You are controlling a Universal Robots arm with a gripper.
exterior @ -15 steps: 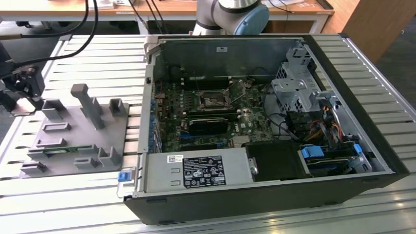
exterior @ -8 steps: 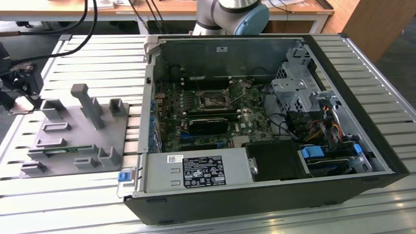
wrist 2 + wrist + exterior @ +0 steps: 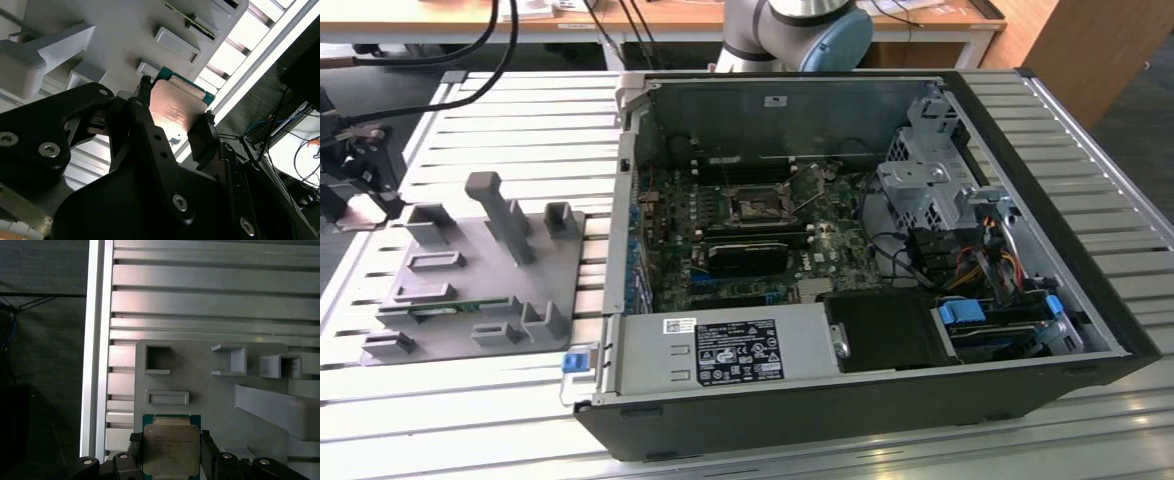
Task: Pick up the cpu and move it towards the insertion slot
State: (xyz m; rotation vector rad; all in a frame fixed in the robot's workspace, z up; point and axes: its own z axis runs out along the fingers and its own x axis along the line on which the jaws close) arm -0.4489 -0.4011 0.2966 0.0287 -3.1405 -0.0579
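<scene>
First wrist view: black gripper (image 3: 171,460) clamped on both sides of the small square silvery cpu (image 3: 171,447), over the grey plastic tray (image 3: 220,400). Exterior view: tray at the exterior view's left; shiny metal-framed square insertion slot (image 3: 758,208) well apart, mid-frame inside the open black computer case (image 3: 1067,250).

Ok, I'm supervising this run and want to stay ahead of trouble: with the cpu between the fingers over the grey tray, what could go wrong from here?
1. The gripper holds the cpu by two opposite edges, so it might tilt or slip.
2. The tall post on the tray and the case wall seem to stand between it and the insertion slot; a low path could clip them.
</scene>
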